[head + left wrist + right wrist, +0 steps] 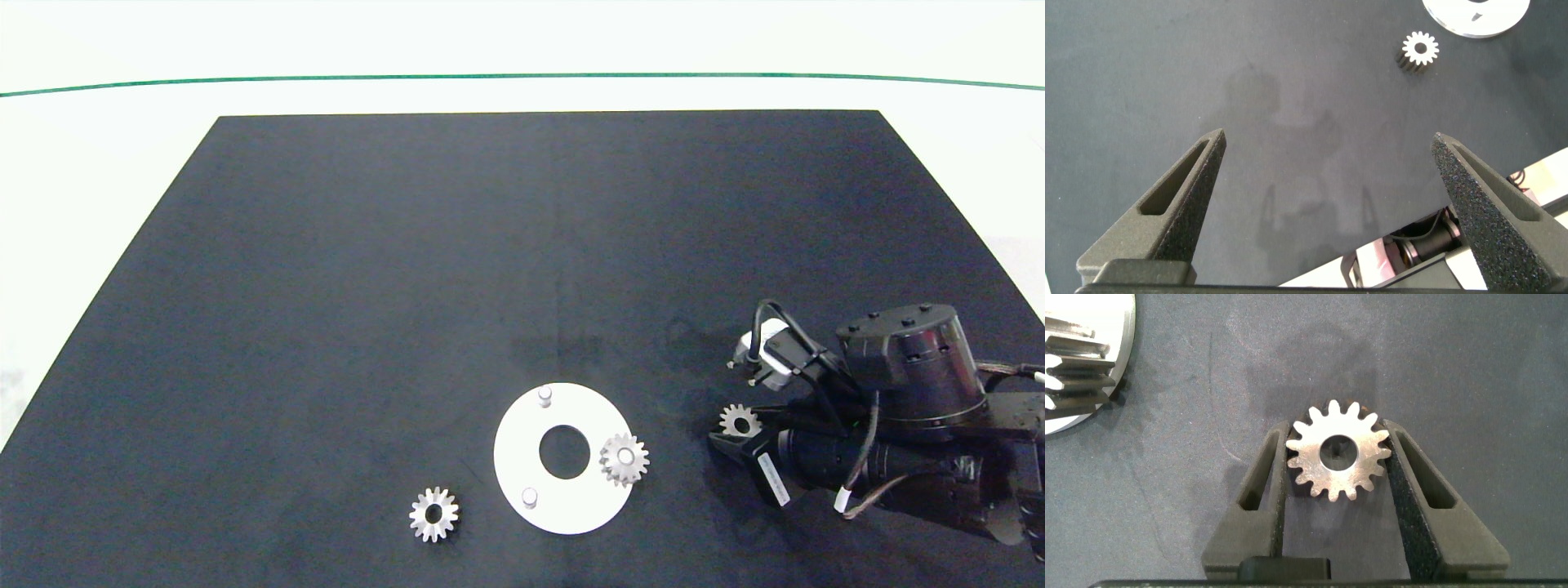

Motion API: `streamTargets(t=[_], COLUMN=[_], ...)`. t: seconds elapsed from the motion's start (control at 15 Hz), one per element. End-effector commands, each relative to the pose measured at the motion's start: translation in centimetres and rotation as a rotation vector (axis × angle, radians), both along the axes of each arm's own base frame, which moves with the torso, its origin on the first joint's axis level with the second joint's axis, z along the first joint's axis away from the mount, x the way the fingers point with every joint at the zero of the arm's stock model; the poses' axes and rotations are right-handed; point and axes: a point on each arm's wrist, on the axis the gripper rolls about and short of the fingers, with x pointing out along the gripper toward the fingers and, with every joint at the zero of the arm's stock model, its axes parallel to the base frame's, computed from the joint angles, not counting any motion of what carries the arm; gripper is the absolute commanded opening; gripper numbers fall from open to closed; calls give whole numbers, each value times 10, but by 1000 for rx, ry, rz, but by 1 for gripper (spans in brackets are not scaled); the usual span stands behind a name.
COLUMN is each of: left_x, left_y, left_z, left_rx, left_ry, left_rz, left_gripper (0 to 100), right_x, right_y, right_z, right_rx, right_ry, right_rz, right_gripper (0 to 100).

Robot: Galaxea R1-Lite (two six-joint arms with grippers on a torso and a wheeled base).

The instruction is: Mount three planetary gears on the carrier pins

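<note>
The white carrier disc (522, 433) lies near the front of the black mat. Two bare carrier pins (544, 396) (530, 496) stand on it. One planetary gear (624, 459) sits over the pin on the disc's right side. A second gear (433, 514) lies flat on the mat left of the disc. My right gripper (735, 430) is right of the disc, shut on a third gear (1337, 451) that it holds flat by the teeth. My left gripper (1328, 137) is open with nothing between its fingers, over bare mat away from the loose gear (1421, 49).
The black mat (408, 261) covers most of a white table. A green line (326, 80) runs across the table beyond the mat's far edge. The right arm's bulk (906, 425) fills the mat's front right corner.
</note>
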Motion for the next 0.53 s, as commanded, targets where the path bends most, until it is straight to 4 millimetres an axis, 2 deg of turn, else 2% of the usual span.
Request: streamTargets(t=[0.07, 0.4, 0.53], left_x=[0, 1, 1], left_y=[0, 0, 0], left_z=[0, -1, -1], left_rx=[1, 2, 2], left_ry=[3, 8, 8], left_rz=[-1, -1, -1], left_gripper=[100, 100, 100], right_x=[0, -1, -3], right_y=[0, -1, 1], right_z=[0, 1, 22], right_rx=[1, -3, 24], right_ry=[-2, -7, -72], right_rz=[0, 1, 17], right_gripper=[31, 22, 22])
